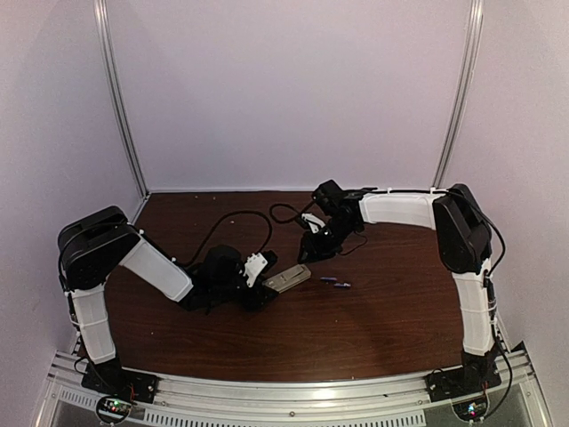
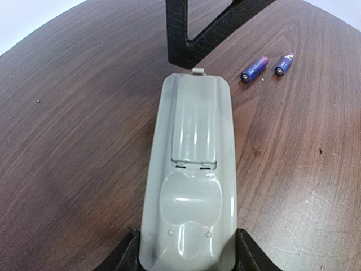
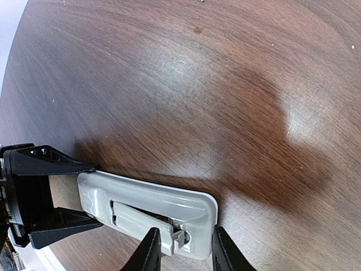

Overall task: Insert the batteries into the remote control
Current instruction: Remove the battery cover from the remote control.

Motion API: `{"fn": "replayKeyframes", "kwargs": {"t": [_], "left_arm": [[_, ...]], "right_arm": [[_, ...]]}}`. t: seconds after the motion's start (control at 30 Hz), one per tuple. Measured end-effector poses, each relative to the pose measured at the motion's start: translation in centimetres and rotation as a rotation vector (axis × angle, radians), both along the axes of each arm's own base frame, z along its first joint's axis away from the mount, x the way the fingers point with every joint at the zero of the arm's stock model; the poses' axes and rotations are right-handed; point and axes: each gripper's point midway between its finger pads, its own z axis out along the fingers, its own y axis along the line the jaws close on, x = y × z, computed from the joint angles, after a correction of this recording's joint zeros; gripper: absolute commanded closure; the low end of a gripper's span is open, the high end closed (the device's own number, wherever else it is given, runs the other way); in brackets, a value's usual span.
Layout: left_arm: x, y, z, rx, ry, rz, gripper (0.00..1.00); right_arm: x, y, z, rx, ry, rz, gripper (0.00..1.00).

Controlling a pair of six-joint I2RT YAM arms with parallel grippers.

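The remote control (image 2: 192,169) lies back up on the wood-grain counter (image 2: 67,141), running up the middle of the left wrist view with its battery cover (image 2: 194,130) facing the camera. The left gripper (image 2: 189,262) clamps its near end at the bottom edge. The batteries (image 2: 254,69) (image 2: 284,64) lie side by side at upper right, apart from the remote. The right gripper (image 3: 183,254) straddles the remote's far end, jaws narrow. I cannot tell whether they press on it.

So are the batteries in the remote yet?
No, out: both batteries lie loose on the table beside the remote control.
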Motion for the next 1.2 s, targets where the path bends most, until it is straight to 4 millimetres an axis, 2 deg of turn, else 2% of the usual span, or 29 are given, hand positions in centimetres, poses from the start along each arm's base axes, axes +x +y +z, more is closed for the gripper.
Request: {"fn": "replayKeyframes", "kwargs": {"t": [0.27, 0.43, 0.93, 1.07, 1.2], "left_arm": [[-0.01, 0.0, 0.0, 0.0, 0.0, 0.0, 0.64], [-0.01, 0.0, -0.01, 0.0, 0.0, 0.0, 0.64], [-0.01, 0.0, -0.01, 0.0, 0.0, 0.0, 0.65], [-0.01, 0.0, -0.01, 0.0, 0.0, 0.0, 0.64], [0.01, 0.0, 0.0, 0.0, 0.0, 0.0, 0.65]], "right_arm": [[-0.46, 0.1, -0.25, 0.009, 0.011, 0.021, 0.75], [-0.46, 0.13, -0.24, 0.011, 0.01, 0.023, 0.83], [-0.58, 0.01, -0.45, 0.009, 0.014, 0.025, 0.84], [-0.63, -0.05, -0.56, 0.01, 0.018, 0.024, 1.0], [-0.7, 0.21, -0.37, 0.032, 0.026, 0.031, 1.0]]}}
